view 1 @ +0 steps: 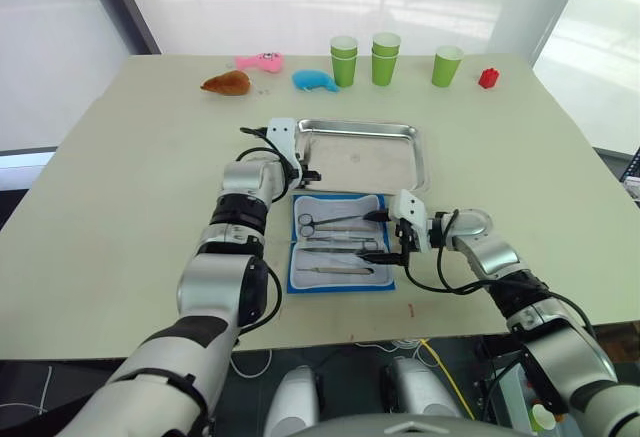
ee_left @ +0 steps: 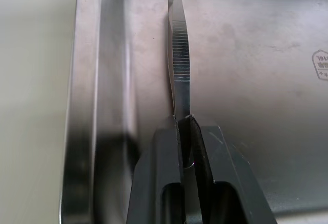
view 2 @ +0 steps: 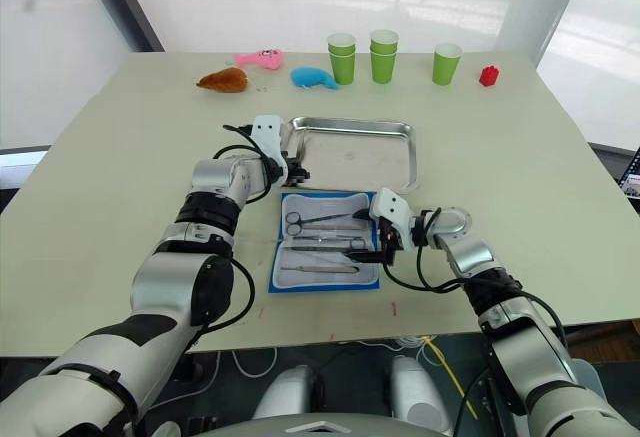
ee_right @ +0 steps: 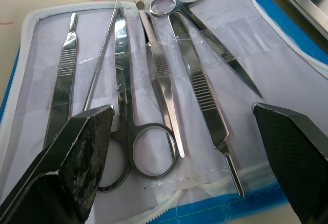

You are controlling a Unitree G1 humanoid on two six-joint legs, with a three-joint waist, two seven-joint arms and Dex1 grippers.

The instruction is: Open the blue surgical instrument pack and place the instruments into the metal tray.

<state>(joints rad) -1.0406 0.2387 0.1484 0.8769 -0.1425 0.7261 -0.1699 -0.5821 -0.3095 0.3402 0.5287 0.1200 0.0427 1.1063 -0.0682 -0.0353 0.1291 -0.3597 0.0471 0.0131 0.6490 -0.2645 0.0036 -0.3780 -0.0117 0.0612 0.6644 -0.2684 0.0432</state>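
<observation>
The blue surgical instrument pack (view 1: pixel 338 284) lies open on the table, pale lining up, just in front of the metal tray (view 1: pixel 370 162). Several silver instruments (ee_right: pixel 164 70) rest in it side by side, among them ring-handled scissors (ee_right: pixel 205 34). My right gripper (view 1: pixel 374 235) hovers wide open at the pack's right edge, its fingers (ee_right: pixel 77 152) spread on either side of the tools and holding nothing. My left gripper (view 1: pixel 312 174) is at the tray's near left corner. It is shut on slim ribbed tweezers (ee_left: pixel 179 65), which point out over the tray floor (ee_left: pixel 256 55).
Along the table's far edge stand two green cup stacks (view 1: pixel 386 58), a single green cup, a red block (view 1: pixel 488 78), a blue plush toy (view 1: pixel 315 80), a pink toy (view 1: pixel 262 61) and a brown toy (view 1: pixel 227 83). Bare tabletop spreads to both sides of the pack and tray.
</observation>
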